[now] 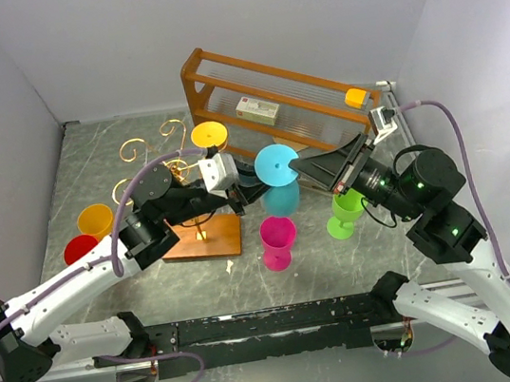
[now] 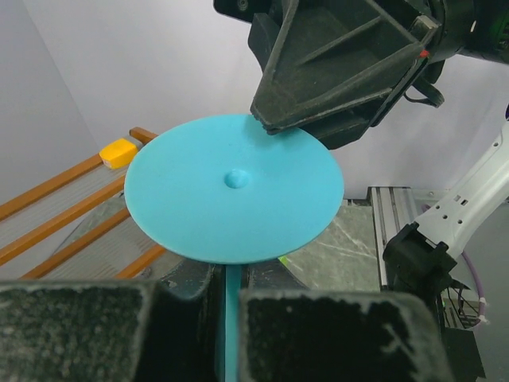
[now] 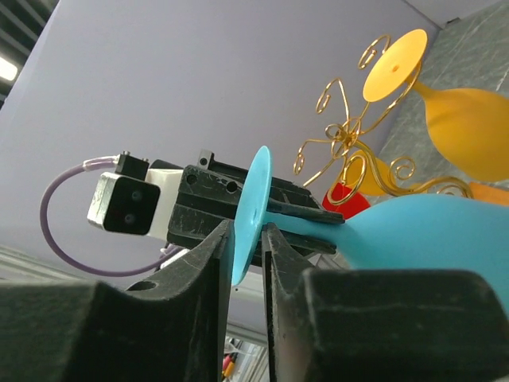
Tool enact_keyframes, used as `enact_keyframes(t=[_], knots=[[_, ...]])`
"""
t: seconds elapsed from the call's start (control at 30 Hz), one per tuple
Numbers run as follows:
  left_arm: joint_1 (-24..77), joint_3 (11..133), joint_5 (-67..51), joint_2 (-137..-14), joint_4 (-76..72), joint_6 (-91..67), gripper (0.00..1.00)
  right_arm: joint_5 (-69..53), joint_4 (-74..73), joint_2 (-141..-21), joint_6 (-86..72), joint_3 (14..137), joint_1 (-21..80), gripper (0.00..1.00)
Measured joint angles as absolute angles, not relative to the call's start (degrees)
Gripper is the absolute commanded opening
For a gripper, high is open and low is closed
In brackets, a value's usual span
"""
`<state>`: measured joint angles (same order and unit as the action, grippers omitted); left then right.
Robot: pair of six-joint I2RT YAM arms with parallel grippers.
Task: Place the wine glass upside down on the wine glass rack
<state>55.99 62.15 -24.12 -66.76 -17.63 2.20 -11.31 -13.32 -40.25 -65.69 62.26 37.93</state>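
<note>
A blue wine glass [image 1: 276, 167] hangs upside down in mid-air at the table's centre, foot up and bowl down. My left gripper [image 1: 250, 184] is shut on its stem [image 2: 230, 314], just under the round foot [image 2: 235, 187]. My right gripper [image 1: 302, 167] is closing on the foot's rim [image 3: 248, 208] from the right, one finger on each face. The gold wire rack [image 1: 148, 147], on a wooden base [image 1: 203, 240], stands left of the glass. An upside-down yellow glass [image 1: 209, 134] hangs on it, and both show in the right wrist view [image 3: 350, 147].
A pink glass [image 1: 278, 241] and a green glass [image 1: 344, 213] stand in front. A yellow cup [image 1: 95, 220] and a red cup [image 1: 80, 248] sit at the left. A brown wooden shelf [image 1: 217, 67] at the back holds a white box [image 1: 257, 109] and a yellow block [image 1: 355, 97].
</note>
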Motion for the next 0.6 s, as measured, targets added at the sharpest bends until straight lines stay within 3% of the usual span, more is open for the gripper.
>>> enact_keyframes(t=[0.3, 0.5, 0.6], knots=[[55.92, 62.17, -24.95, -66.74, -17.63, 2.46, 0.09, -11.60, -13.98, -40.64, -67.83, 62.15, 37.93, 0.00], [55.64, 62.17, -24.29, -66.35, -16.97, 2.04, 0.47, -11.64, -13.47, -40.60, -70.08, 61.36, 37.93, 0.00], [55.72, 62.19, -23.55, -65.67, -16.29, 0.84, 0.58, -11.55, -13.47, -40.77, -70.74, 61.28, 37.93, 0.00]])
